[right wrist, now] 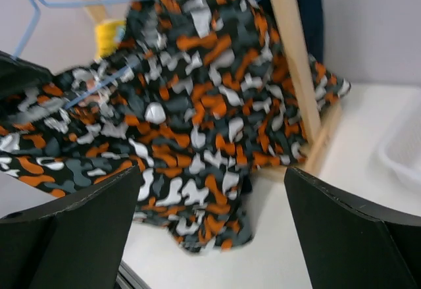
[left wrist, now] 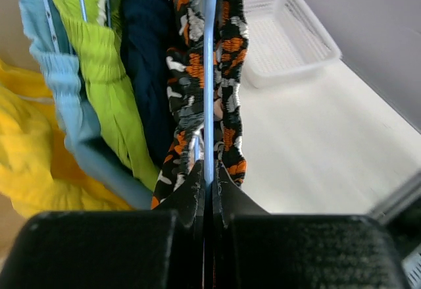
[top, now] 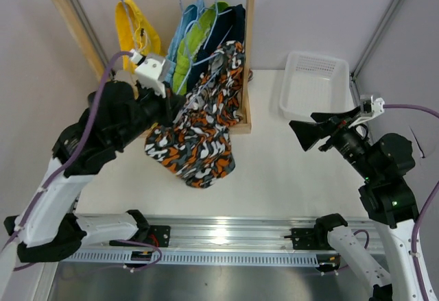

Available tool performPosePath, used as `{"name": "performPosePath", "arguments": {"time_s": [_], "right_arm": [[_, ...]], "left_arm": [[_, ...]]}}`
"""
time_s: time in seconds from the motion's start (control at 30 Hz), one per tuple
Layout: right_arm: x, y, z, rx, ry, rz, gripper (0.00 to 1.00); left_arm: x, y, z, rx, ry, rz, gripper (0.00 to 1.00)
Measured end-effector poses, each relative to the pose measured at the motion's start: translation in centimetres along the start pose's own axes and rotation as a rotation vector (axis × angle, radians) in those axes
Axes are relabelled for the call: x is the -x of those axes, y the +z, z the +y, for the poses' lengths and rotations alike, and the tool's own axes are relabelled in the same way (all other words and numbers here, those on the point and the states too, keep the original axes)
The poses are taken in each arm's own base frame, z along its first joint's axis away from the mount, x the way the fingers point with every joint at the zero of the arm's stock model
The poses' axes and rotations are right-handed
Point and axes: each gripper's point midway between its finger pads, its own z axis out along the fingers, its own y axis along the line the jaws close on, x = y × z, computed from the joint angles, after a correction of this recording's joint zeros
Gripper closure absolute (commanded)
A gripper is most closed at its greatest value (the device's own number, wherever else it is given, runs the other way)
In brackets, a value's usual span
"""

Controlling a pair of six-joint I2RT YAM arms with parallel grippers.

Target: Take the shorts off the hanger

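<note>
The orange-black-white patterned shorts point(top: 202, 136) hang on a blue wire hanger point(left wrist: 209, 72), pulled out to the front of the wooden rack, with the lower hem hanging above the table. My left gripper point(top: 173, 109) is shut on that hanger wire point(left wrist: 209, 170), with the patterned fabric point(left wrist: 230, 52) on both sides of it. Yellow point(top: 134, 30), light blue point(top: 184, 33), lime green point(top: 195, 44) and navy point(top: 230, 30) shorts hang on the rail. My right gripper point(top: 309, 133) is open and empty to the right of the patterned shorts point(right wrist: 197, 105), and faces them.
The wooden rack's right post point(top: 248, 47) stands just to the right of the patterned shorts and also shows in the right wrist view point(right wrist: 293, 58). A white plastic basket point(top: 314, 85) sits on the table at the back right.
</note>
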Motion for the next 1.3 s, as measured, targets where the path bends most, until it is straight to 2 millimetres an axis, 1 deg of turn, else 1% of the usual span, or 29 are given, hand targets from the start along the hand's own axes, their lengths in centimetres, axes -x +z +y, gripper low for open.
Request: {"name": "performPosePath", "arguments": {"time_s": [0.1, 0.23, 0.33, 0.37, 0.43, 0.5, 0.6, 0.7, 0.77, 0.8, 0.83, 0.9, 0.93, 0.97, 1.03, 1.13, 1.23, 1.3], "right_arm": [[1.7, 0.1, 2.3, 0.108, -0.017, -0.024, 0.01], [3.4, 0.9, 4.7, 0.227, -0.039, -0.024, 0.01], [4.4, 1.5, 5.6, 0.276, -0.057, -0.025, 0.01], [4.6, 1.9, 5.8, 0.287, -0.065, -0.024, 0.01], [4.8, 2.5, 5.9, 0.301, -0.072, -0.019, 0.00], [4.7, 3.4, 5.8, 0.308, -0.083, -0.008, 0.00], [4.0, 4.8, 5.6, 0.315, -0.093, 0.021, 0.01], [2.5, 6.5, 5.5, 0.323, -0.101, 0.065, 0.01], [1.6, 7.4, 5.6, 0.326, -0.107, 0.087, 0.01], [1.3, 7.7, 5.6, 0.327, -0.109, 0.095, 0.01], [1.0, 8.0, 5.7, 0.328, -0.111, 0.101, 0.10], [0.8, 8.3, 5.9, 0.331, -0.129, 0.099, 0.44], [0.8, 8.4, 5.9, 0.332, -0.130, 0.096, 0.90], [0.8, 8.5, 5.9, 0.328, -0.139, 0.089, 1.00], [1.0, 8.6, 5.6, 0.305, -0.141, 0.072, 1.00], [1.7, 8.5, 4.5, 0.235, -0.158, 0.032, 1.00], [3.4, 8.0, 2.9, 0.140, -0.180, -0.030, 1.00], [4.8, 7.5, 1.1, 0.073, -0.182, -0.068, 1.00]], "left_arm": [[-0.4, -3.1, -0.7, -0.079, -0.026, 0.004, 1.00], [-0.8, -6.9, -2.8, -0.245, -0.059, 0.010, 1.00], [-0.8, -9.4, -4.1, -0.353, -0.069, 0.014, 1.00], [-0.5, -10.4, -4.6, -0.393, -0.075, 0.013, 1.00], [0.5, -11.6, -5.5, -0.458, -0.083, -0.006, 1.00], [1.4, -12.6, -6.1, -0.505, -0.083, -0.024, 1.00], [3.4, -13.9, -6.7, -0.552, -0.081, -0.062, 1.00], [5.3, -14.7, -7.2, -0.586, -0.079, -0.109, 1.00], [6.0, -15.0, -7.7, -0.612, -0.079, -0.122, 1.00], [6.0, -15.0, -7.9, -0.625, -0.081, -0.117, 1.00], [5.9, -14.8, -8.0, -0.631, -0.083, -0.109, 1.00], [5.6, -14.4, -8.2, -0.633, -0.089, -0.094, 1.00], [5.4, -14.1, -8.2, -0.630, -0.090, -0.086, 1.00], [5.2, -13.8, -8.2, -0.625, -0.091, -0.076, 1.00], [4.7, -13.3, -8.1, -0.608, -0.093, -0.060, 1.00], [4.4, -12.5, -7.3, -0.551, -0.098, -0.048, 1.00], [3.5, -11.7, -6.0, -0.465, -0.102, -0.020, 1.00], [2.4, -11.3, -5.1, -0.412, -0.103, 0.006, 1.00]]}}
